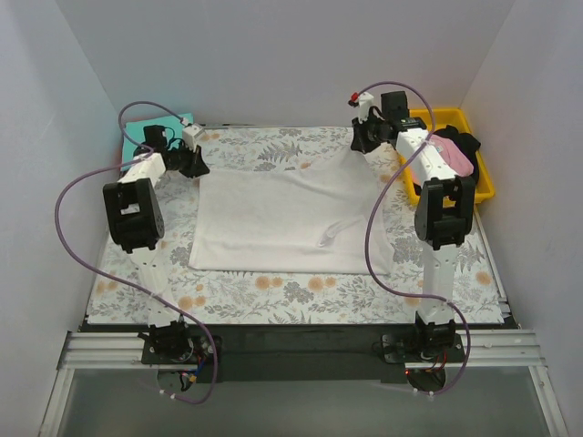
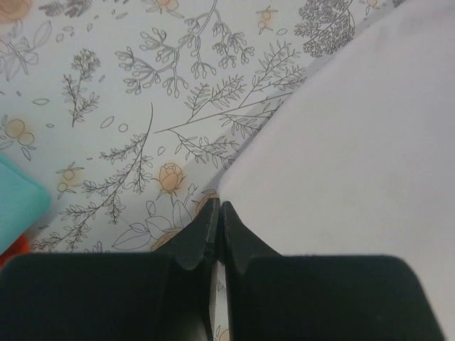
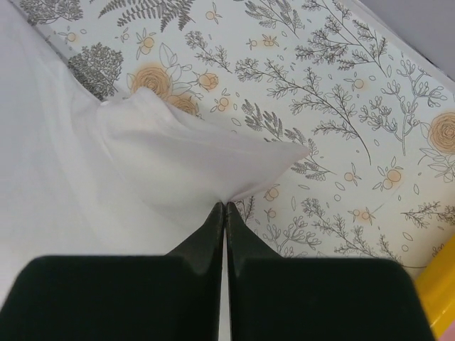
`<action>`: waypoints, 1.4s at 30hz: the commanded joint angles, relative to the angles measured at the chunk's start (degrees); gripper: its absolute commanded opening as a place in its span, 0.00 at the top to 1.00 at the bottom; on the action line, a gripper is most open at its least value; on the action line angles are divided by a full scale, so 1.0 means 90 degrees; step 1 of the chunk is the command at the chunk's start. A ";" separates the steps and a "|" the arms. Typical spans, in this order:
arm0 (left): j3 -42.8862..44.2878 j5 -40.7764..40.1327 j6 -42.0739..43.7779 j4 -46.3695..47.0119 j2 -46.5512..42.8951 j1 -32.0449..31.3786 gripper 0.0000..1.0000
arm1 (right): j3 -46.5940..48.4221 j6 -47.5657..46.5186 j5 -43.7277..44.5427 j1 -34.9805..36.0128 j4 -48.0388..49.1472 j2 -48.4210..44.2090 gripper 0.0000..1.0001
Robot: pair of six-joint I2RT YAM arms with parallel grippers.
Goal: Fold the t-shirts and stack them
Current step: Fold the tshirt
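Floral table cloth [image 1: 273,289] bears the white t-shirt [image 1: 273,218], a far corner pinched at the tips of the closed left gripper [image 2: 217,209] and right gripper [image 3: 222,207] (both clamped on cloth); I'd raise them evenly, hem taut between.

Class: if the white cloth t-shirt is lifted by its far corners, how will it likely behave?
Probably floppy: the white cloth t-shirt peaks into a soft tent at the right end effector. Likely to sag in the middle, since it lies limp and creased.
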 commanded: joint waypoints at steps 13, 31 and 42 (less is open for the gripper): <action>-0.1653 0.0711 0.1155 0.0499 -0.2235 0.0302 1.00 | -0.1939 -0.0030 -0.0427 -0.0051 -0.0250 -0.2054 0.99; -0.3265 0.0770 0.2425 -0.0107 -0.3663 0.0409 1.00 | -0.4314 -0.0225 -0.0554 -0.0051 -0.0533 -0.3793 0.99; -0.3382 0.0447 0.2679 -0.0068 -0.3302 0.0419 1.00 | -0.5203 0.0019 -0.0818 0.0056 -0.0523 -0.3881 0.99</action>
